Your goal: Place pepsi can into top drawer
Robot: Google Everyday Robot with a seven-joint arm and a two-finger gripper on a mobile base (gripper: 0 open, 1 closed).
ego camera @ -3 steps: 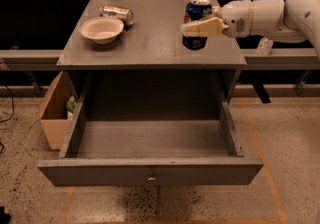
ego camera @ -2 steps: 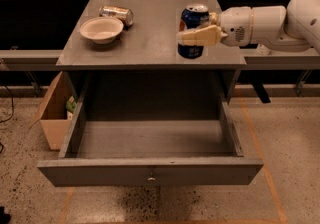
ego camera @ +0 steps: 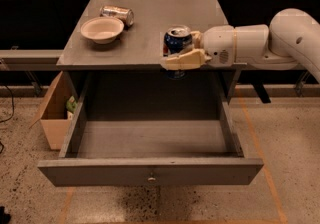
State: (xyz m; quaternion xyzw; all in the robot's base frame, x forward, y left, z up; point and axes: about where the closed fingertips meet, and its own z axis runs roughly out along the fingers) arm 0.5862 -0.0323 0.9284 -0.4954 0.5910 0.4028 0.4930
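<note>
The pepsi can [ego camera: 177, 42] is dark blue with a silver top and stands upright in my gripper [ego camera: 180, 54], at the front edge of the grey table top [ego camera: 150, 18]. The gripper is shut on the can; a beige finger [ego camera: 184, 61] crosses its front. The white arm comes in from the right. The top drawer [ego camera: 150, 170] is pulled wide open below, with a flat front panel and a small round knob [ego camera: 151, 179]. Its inside is empty. The can hangs above the drawer's back part.
A beige bowl [ego camera: 102, 29] and a silver-gold can [ego camera: 116, 14] lying on its side sit at the table's back left. A cardboard box [ego camera: 54, 113] stands on the floor left of the drawer. Dark shelves run behind on both sides.
My gripper has carried the pepsi can left and toward the front, from the table's right side to its front edge over the open drawer.
</note>
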